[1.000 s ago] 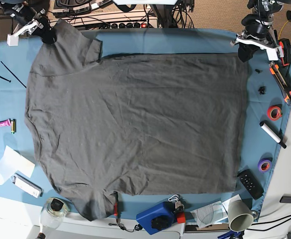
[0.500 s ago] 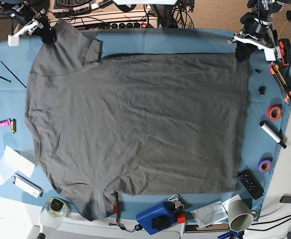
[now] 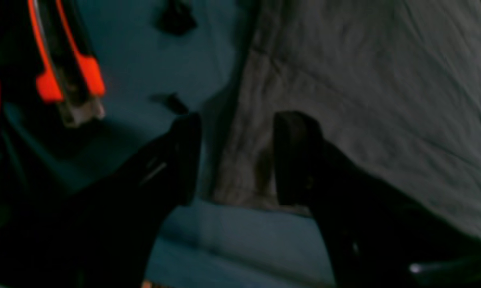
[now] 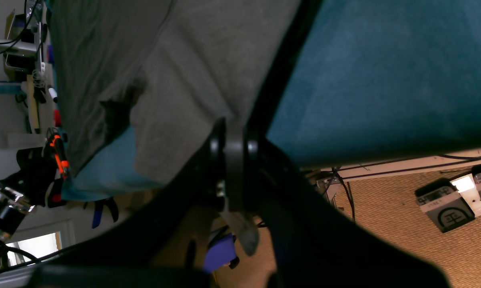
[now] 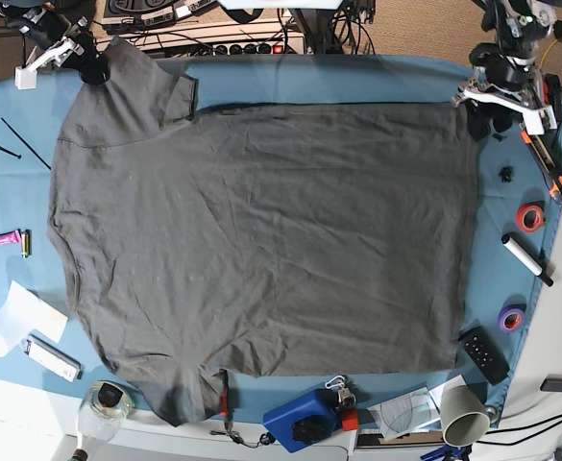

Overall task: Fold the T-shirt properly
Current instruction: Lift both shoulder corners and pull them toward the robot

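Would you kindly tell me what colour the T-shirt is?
The T-shirt is plain dark charcoal grey, clearest in the base view.

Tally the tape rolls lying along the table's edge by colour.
Red tape roll: 1
Purple tape roll: 1
Total: 2
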Tool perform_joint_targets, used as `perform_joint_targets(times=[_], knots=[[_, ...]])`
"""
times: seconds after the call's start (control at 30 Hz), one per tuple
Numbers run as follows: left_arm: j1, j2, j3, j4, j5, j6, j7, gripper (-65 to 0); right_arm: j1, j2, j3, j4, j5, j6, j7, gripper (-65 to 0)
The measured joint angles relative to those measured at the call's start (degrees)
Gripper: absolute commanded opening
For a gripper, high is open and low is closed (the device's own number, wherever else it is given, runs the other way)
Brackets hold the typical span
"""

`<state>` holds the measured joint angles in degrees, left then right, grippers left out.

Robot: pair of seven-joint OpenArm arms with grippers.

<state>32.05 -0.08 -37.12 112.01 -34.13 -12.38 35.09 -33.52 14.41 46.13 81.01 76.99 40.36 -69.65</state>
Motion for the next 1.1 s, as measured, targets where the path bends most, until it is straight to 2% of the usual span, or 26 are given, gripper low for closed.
perform_joint_targets(times=[0.07,0.13,0.27,0.33,0.43,0.57,0.6,0.67,0.77,0.8,0.87,0.97,1.1], knots=[[-0.46,-0.26,0.00,-2.71,0.00,0.74,0.90,-35.5,-0.02,0.00,0.00,0.00,0.00,0.00,0.00,-65.0],[-0.37,-0.26,-0.04,-4.94,-3.45,0.57,1.51,-35.5,0.00,0.00,0.00,0.00,0.00,0.00,-0.04,-65.0],[-1.25,-0.39,-0.17,-8.44,-9.70,-4.28,2.80,-35.5,0.00,0.00,0.00,0.00,0.00,0.00,0.00,-65.0],[-2.16,-0.44,-0.20,-9.75,-11.19,-4.85,3.67,-35.5,-0.02,0.02,0.00,0.00,0.02,0.02,-0.09,-65.0],[-3.61,-0.74,-0.46,-11.32,-16.65,-5.35,8.90,-35.5,0.00,0.02,0.00,0.00,0.00,0.00,-0.13,-65.0],[-4.13,-0.70,-0.44,-12.07,-17.86,-5.68,9.73,-35.6,-0.02,0.02,0.00,0.00,0.02,0.00,-0.17,-65.0],[-4.11,-0.70,-0.44,-12.07,-17.86,-5.70,9.73,-36.8,-0.02,0.02,0.00,0.00,0.00,0.00,-0.17,-65.0],[-4.13,-0.72,-0.46,-12.09,-17.79,-5.66,10.23,-43.5,-0.02,0.02,0.00,0.00,0.02,0.00,-0.15,-65.0],[-4.11,-0.72,-0.44,-12.31,-18.69,-5.22,14.08,-63.0,0.00,0.02,0.00,0.00,0.02,0.00,-0.15,-65.0],[-4.11,-0.68,-0.39,-12.39,-19.06,-5.27,14.93,-65.0,-0.02,0.02,0.00,0.00,0.00,0.00,-0.15,-65.0],[-4.09,-0.57,-0.39,-12.44,-19.10,-5.27,15.04,-65.0,-0.04,0.00,0.00,0.00,0.00,0.00,0.24,-65.0],[-4.00,-0.55,-0.39,-12.33,-18.34,-9.11,15.08,-65.0,-0.15,-0.02,0.00,0.00,-0.20,0.00,1.38,-65.0],[-3.23,-0.24,-0.79,-8.66,-16.33,-8.52,17.90,-65.0,-0.17,-0.04,0.00,-0.02,0.52,-0.02,1.55,-65.0]])
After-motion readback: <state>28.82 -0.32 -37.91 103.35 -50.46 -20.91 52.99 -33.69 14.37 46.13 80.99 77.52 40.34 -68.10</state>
